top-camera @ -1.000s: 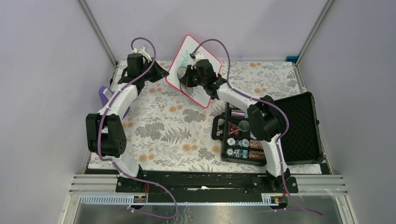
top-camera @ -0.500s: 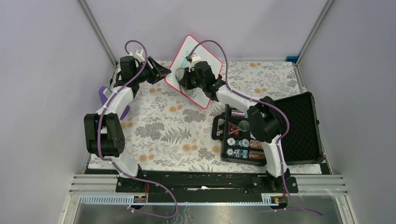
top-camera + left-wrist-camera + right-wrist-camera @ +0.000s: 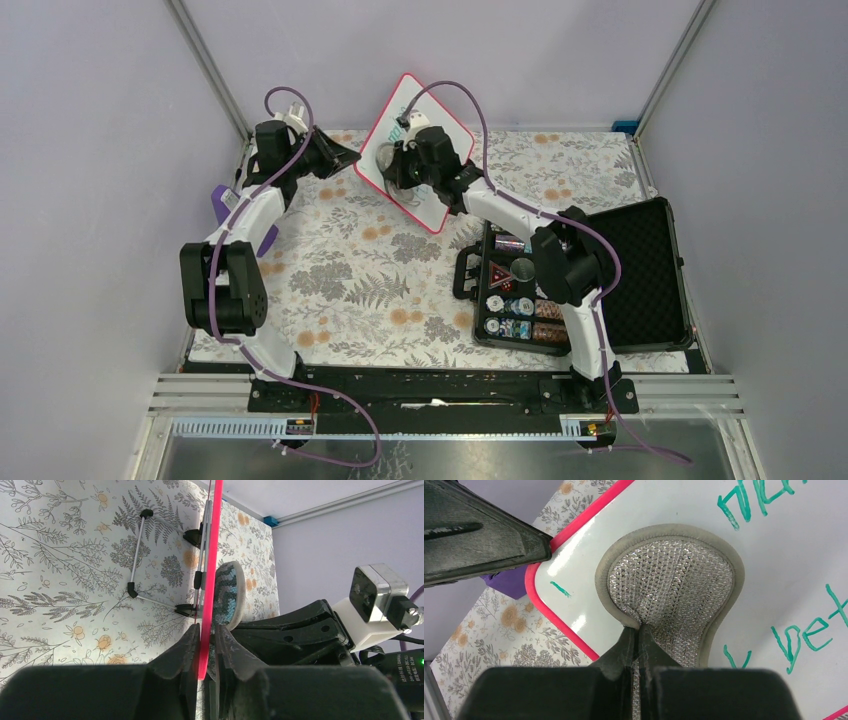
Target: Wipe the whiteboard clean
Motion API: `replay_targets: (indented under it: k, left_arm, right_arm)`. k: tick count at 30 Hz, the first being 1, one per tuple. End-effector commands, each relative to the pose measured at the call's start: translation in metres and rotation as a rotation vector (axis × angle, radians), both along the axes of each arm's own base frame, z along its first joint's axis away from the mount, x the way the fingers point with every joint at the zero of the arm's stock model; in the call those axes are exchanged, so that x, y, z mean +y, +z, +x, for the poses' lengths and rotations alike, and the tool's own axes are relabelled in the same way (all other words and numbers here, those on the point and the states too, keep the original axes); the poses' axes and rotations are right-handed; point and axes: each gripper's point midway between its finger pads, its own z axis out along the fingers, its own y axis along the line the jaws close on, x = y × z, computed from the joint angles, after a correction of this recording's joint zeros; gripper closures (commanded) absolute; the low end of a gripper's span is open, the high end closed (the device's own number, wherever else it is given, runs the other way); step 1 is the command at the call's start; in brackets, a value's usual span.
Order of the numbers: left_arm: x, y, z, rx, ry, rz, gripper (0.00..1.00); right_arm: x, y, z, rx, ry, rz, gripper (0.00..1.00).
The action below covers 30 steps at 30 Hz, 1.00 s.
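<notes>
At the near edge, at 6 o'clock, the two arm bases stand on the frame rail. From there the flower-printed surface (image 3: pixel 340 290) runs open through the middle, closed in at 9 and 3 o'clock by plain side walls. At 4 o'clock an open black case (image 3: pixel 640 270) with poker chips (image 3: pixel 520 305) fills the right-hand strip up to the surface's edge, and the right arm passes over its chip side. At 9 o'clock a purple object (image 3: pixel 219 203) lies at the left edge, partly hidden by the left arm.

Farther out, at 12 o'clock, the whiteboard (image 3: pixel 392 118) stands tilted near the back wall with one corner pointing up. Its wire stand (image 3: pixel 136 550) juts with black feet from its back. The left tool (image 3: pixel 352 160) reaches in from 9 o'clock and straddles the pink rim at the board's left edge, one finger behind and one in front. It seems to pinch the rim, though a thin dark slit beside one finger leaves the contact uncertain. The right tool (image 3: pixel 638 632) comes from 4 o'clock, its fingers pressed together on a fold of a round mesh pad (image 3: pixel 669 580). The pad tilts away from the white face, near the corner the left tool holds. Green handwriting (image 3: pixel 806 635) shows at 2 and 4 o'clock of the pad, and a short green stroke (image 3: pixel 560 589) shows at 9 o'clock, just inside the rim.
</notes>
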Motion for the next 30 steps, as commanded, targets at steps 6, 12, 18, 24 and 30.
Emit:
replay_targets:
  k: [6,12,18,24,30]
  left_arm:
    - [-0.021,0.011,-0.003,-0.040,-0.073,-0.053,0.95]
    - [-0.024,0.008,-0.004,-0.031,-0.074,-0.053,1.00]
    - [-0.025,0.006,-0.004,-0.025,-0.074,-0.053,1.00]
    - [-0.025,0.012,-0.006,-0.038,-0.074,-0.054,1.00]
    - [-0.026,0.013,-0.007,-0.034,-0.077,-0.061,1.00]
  right_arm:
    - [0.059,0.033,-0.027,-0.013,0.162,0.038,1.00]
    - [0.091,0.044,-0.042,0.036,0.236,0.070,1.00]
    - [0.086,0.031,-0.033,0.067,0.169,0.045,1.00]
    - [0.032,-0.011,-0.018,0.139,-0.065,-0.080,1.00]
    - [0.001,-0.028,-0.018,0.092,-0.087,-0.142,1.00]
